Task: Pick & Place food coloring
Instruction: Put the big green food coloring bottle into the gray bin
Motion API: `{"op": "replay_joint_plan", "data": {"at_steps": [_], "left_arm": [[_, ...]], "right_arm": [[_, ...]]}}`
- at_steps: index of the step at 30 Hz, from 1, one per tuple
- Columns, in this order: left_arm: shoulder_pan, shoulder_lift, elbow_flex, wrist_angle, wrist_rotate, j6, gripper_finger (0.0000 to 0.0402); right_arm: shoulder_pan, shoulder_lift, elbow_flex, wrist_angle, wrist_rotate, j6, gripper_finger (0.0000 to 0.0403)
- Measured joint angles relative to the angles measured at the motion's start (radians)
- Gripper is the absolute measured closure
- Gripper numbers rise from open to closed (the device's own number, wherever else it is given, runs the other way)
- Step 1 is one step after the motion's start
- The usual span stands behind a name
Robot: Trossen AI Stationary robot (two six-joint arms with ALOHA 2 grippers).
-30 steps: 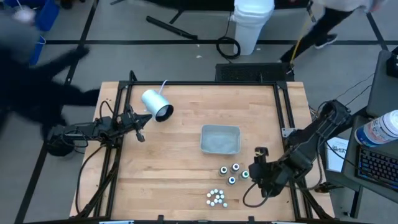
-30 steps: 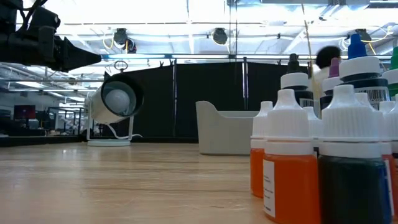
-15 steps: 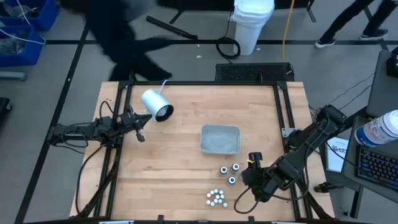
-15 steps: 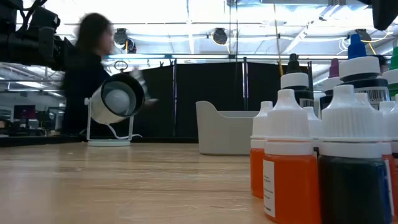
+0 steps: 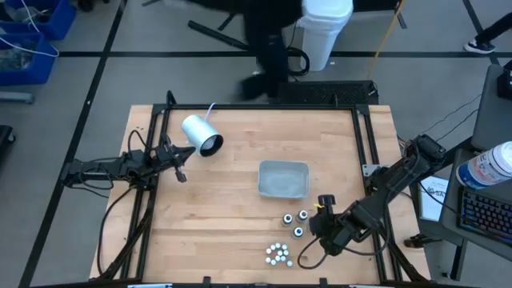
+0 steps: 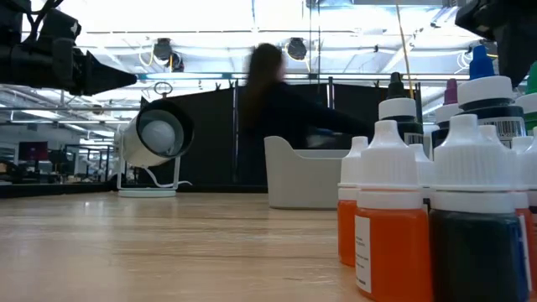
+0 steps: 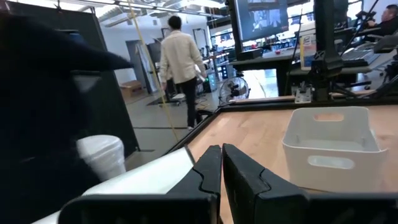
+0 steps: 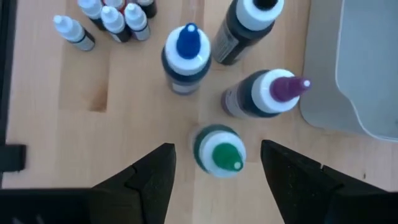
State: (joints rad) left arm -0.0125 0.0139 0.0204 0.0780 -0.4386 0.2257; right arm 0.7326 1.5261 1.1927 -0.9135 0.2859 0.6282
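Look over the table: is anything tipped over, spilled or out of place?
No, the white lamp stands on its base near the left pincer. The bottles stand upright, no spill shows, and the tray sits flat.

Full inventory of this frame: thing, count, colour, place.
Big bottles: four, dark bodies, tips green, blue, purple, black; standing beside the tray's near corner.
Small bottles: a cluster, about twelve, white caps; near table edge.
Tray: one, grey; right of table centre.
Lamp: one, white, dark mouth; upright on its stand, far left.
Bucket: one, white; floor beyond the table.
People: several, one in a pale jacket, one in dark clothes passing behind the table.
Left gripper: shut, empty, left edge.
Right gripper: open, straddling the green-tipped bottle from above.
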Motion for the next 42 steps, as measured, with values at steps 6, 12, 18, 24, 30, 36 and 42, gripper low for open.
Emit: {"op": "replay_joint_plan", "data": {"at_steps": [6,12,18,24,30,36,42], "left_arm": [[0.000,0.000,0.000,0.000,-0.007,0.002,0.0378],[0.000,0.000,0.000,0.000,-0.007,0.002,0.0378],[0.000,0.000,0.000,0.000,-0.007,0.002,0.0378],[0.000,0.000,0.000,0.000,-0.008,0.002,0.0378],[0.000,0.000,0.000,0.000,-0.008,0.002,0.0378],[0.000,0.000,0.000,-0.010,-0.008,0.001,0.0378],[0.000,0.000,0.000,-0.009,-0.008,0.000,0.0378]], "right_arm": [[-0.007,0.000,-0.046,0.057,-0.002,-0.019,0.0175],[-0.007,0.000,-0.056,0.074,-0.003,-0.023,0.0175],[-0.007,0.000,-0.056,0.078,-0.002,-0.023,0.0178],[-0.007,0.000,-0.056,0.075,-0.002,-0.020,0.0179],[-0.007,0.000,-0.076,0.101,-0.001,-0.012,0.0183],[-0.013,0.000,-0.112,0.118,-0.001,-0.016,0.0182],[-0.015,0.000,-0.113,0.153,0.000,-0.030,0.0188]]}}
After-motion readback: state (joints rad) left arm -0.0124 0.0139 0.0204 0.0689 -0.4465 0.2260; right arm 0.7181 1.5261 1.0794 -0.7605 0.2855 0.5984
